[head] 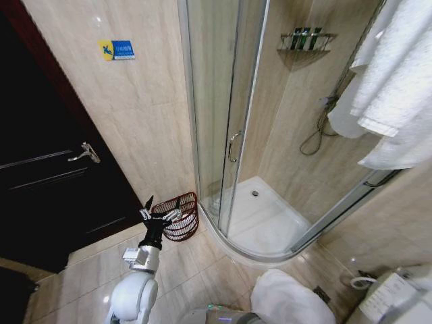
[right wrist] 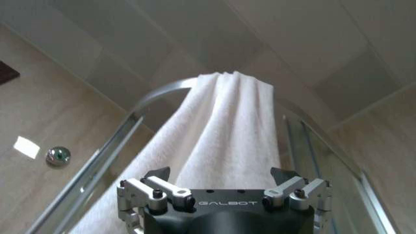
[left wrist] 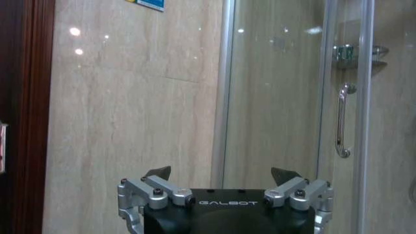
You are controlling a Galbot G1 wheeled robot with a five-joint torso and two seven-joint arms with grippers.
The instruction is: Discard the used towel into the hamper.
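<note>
Between my right gripper's [right wrist: 221, 176] spread, empty fingers hangs the white terry towel [right wrist: 224, 131] over the curved shower rail, so I'm pre-grasp, needing to close; left gripper [head: 160, 208], also spread, hovers at the dark red-brown wire hamper [head: 182, 216].

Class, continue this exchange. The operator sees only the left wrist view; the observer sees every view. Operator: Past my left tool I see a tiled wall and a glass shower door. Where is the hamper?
Observer: The hamper stands on the floor at the foot of that wall, beside the shower door and close to the left tool.
Operator: And the towel?
Observer: A white towel hangs over the shower's curved top rail.
Operator: Is the right tool holding it?
Observer: No. The right tool is open, pointing up at the towel.
</note>
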